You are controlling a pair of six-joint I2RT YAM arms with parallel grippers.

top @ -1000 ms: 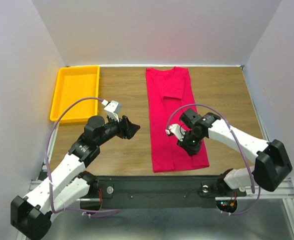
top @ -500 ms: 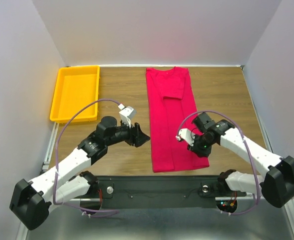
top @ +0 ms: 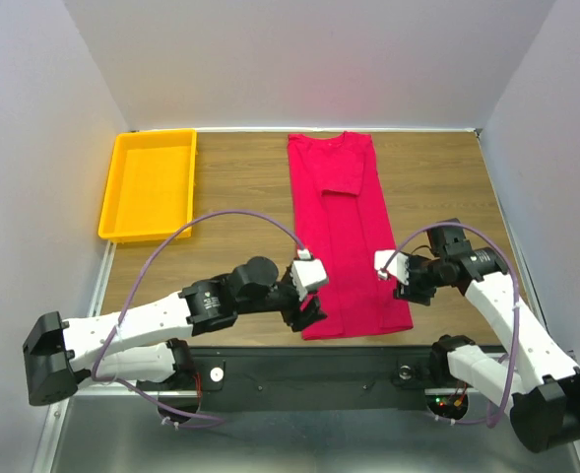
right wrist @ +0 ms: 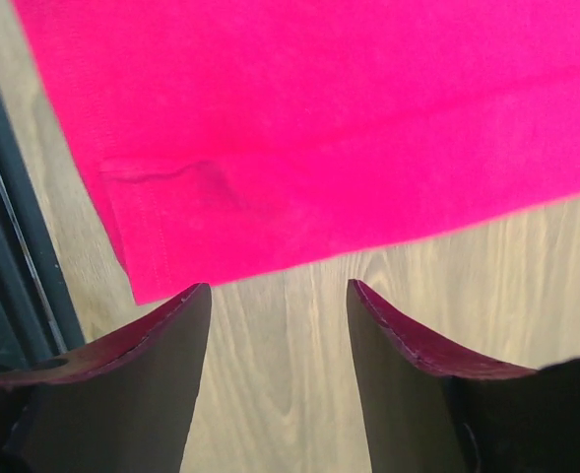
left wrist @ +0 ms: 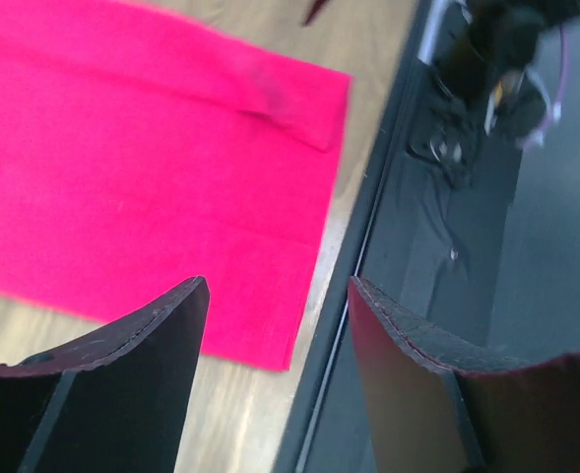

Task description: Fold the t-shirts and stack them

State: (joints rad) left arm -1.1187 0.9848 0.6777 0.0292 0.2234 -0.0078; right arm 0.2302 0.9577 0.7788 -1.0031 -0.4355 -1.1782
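The crimson-red t-shirt (top: 344,227) lies flat on the wooden table, folded lengthwise into a long strip, neck end far, hem near the front edge. My left gripper (top: 309,313) is open and empty, hovering at the hem's near-left corner; its wrist view shows that corner (left wrist: 270,325) between the jaws. My right gripper (top: 405,288) is open and empty, just right of the shirt's near-right corner; its wrist view shows the red hem (right wrist: 270,148) ahead and bare wood between the jaws.
A yellow plastic tray (top: 115,197) stands at the far left of the table. The black front rail (top: 309,370) runs along the near edge, close under the left gripper. Grey walls close in both sides.
The left arm has swung toward the near end of the shirt. The left gripper moved right and nearer to the hem's left corner; the right gripper moved off the shirt to its right edge.
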